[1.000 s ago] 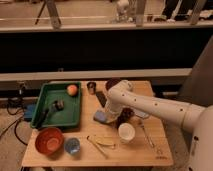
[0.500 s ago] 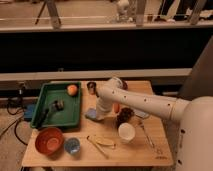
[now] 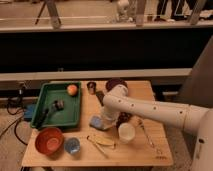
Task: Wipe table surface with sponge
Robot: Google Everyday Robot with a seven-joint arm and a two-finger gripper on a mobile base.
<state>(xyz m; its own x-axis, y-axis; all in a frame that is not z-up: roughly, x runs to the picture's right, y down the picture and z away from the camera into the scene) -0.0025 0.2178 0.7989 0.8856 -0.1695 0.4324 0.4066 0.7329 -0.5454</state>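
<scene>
Gripper (image 3: 104, 119) is down at the table surface (image 3: 150, 150) around mid-table, right against the light-blue sponge (image 3: 94, 122), which pokes out on its left side; can't tell whether it's clamped on the sponge or just pressed on it. White arm (image 3: 150, 110) runs off to the right; white cup (image 3: 126, 132) sits just near-right of the gripper; yellowish strip (image 3: 102, 141) lies near of the sponge. Green tray (image 3: 37, 107) is at left with an orange fruit (image 3: 72, 90) in its far corner; red bowl (image 3: 49, 141) and blue-tinted cup (image 3: 72, 145) are at the near-left.
</scene>
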